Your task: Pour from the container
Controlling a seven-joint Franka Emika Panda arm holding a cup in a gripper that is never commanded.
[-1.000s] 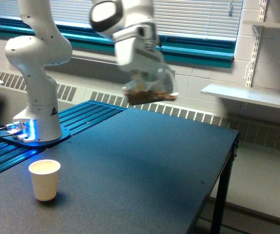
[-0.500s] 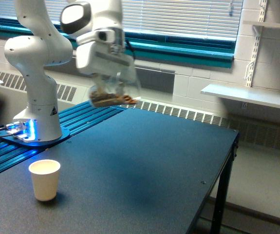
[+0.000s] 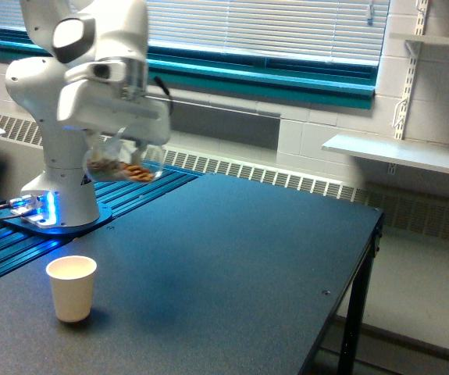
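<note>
Container (image 3: 122, 166) of brown pieces in pincer (image 3: 119, 148)

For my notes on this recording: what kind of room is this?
Probably a lab or workshop: a robot arm bolted beside a dark work table, painted block walls, a window with blinds, and a wall shelf.

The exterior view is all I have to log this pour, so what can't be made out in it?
- Gripper: fingers hidden under the arm's white hand; grip unclear.
- Clear container: motion-blurred, so its rim and tilt are unclear.
- Brown pieces: too blurred to identify.
- Paper cup: inside hidden by its near wall.
</note>
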